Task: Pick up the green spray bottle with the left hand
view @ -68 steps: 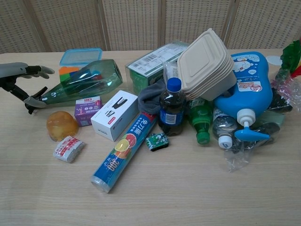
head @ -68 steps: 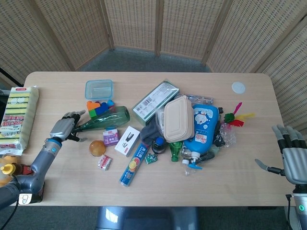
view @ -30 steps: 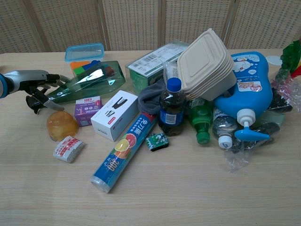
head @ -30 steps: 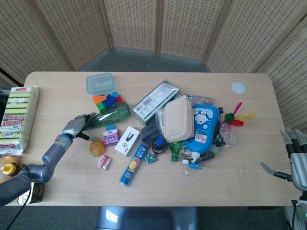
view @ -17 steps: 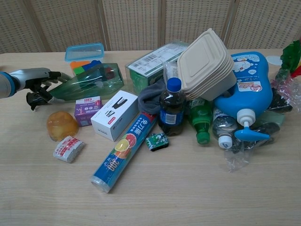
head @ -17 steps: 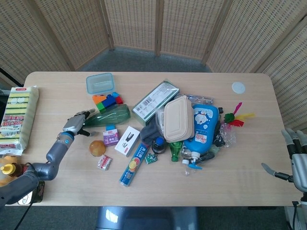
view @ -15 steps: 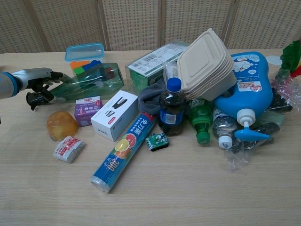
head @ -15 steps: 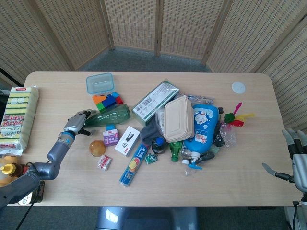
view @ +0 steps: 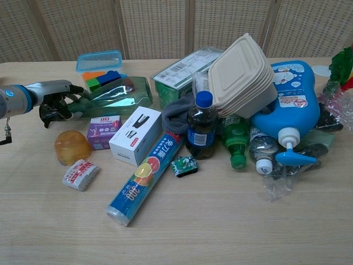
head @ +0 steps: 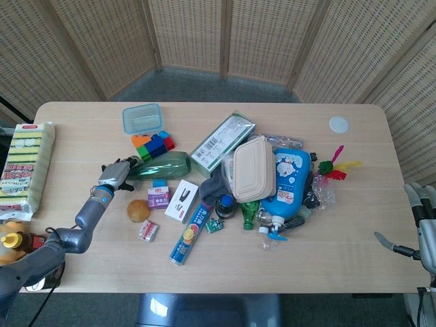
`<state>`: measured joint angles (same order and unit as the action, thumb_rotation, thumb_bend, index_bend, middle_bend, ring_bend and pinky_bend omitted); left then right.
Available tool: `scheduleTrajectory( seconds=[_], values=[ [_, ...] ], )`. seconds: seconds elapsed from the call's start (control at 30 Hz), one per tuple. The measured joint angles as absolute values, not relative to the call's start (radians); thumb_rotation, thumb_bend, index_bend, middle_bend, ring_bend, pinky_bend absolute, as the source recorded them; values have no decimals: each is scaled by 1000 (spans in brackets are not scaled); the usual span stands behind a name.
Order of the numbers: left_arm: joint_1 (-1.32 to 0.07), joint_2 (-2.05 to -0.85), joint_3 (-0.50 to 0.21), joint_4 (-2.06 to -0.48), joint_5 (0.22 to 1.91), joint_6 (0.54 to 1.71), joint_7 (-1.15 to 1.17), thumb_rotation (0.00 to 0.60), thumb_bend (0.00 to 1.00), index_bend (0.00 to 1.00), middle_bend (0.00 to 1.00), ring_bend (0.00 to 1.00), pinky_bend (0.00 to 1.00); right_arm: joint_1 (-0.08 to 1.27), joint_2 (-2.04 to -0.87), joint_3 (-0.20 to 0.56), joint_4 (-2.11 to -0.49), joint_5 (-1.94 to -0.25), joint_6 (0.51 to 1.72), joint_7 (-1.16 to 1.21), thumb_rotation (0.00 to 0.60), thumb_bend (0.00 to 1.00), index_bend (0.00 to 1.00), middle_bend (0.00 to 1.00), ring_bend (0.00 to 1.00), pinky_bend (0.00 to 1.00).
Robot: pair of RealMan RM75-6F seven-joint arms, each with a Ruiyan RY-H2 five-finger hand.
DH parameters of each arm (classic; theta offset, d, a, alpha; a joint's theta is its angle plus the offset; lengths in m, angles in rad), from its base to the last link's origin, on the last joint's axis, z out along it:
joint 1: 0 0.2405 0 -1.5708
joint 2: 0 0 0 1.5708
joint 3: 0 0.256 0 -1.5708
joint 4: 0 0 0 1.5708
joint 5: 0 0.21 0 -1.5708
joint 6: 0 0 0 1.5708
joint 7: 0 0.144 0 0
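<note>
Two hands (head: 112,174) (head: 424,228), one green spray bottle (view: 113,95), one white box (view: 135,135), one blue jug (view: 291,102).

Light wood-grain table (head: 204,272), rounded corners; woven wicker folding screen (head: 225,34) stands behind it in angled panels; grey carpeted floor (head: 204,85) shows between screen and table edge; lighting even.

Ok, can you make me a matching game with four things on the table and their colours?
Things:
1. spray bottle
2. lunch box lid
3. stapler box
4. round jelly thing

Colours:
A. white
B. orange
C. green
D. blue

Pairs: 1-C, 2-D, 3-A, 4-B
</note>
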<state>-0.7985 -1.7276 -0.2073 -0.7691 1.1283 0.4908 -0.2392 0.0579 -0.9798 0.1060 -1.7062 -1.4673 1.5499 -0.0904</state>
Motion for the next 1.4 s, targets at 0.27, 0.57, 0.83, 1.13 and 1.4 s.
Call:
scheduleTrajectory(
  seconds=[0.27,0.57,0.83,1.13,1.4],
  values=[
    [-781,-1719,-230,-805,1133,555,-273,600,924,393,211,282,485,54,-979,106,-1705,-1475,1556,-83,310,144,0,36,0,0],
    [-748,-1612,-251,-939,1172,626,-338,600,909,395,221,291,487,57,-981,108,-1704,-1480,1553,-82,308,144,0,36,0,0],
    [-723,-1434,-272,-1160,1200,676,-360,600,890,388,213,280,474,68,-988,111,-1700,-1489,1541,-79,307,144,0,36,0,0],
    [-709,-1178,-343,-1456,1188,743,-329,600,886,379,207,277,460,74,-1004,109,-1684,-1495,1535,-64,305,144,0,36,0,0],
    [-736,-1008,-421,-1584,1109,731,-317,600,883,377,207,277,454,72,-1010,108,-1677,-1500,1542,-55,308,143,0,36,0,0]
  ],
)
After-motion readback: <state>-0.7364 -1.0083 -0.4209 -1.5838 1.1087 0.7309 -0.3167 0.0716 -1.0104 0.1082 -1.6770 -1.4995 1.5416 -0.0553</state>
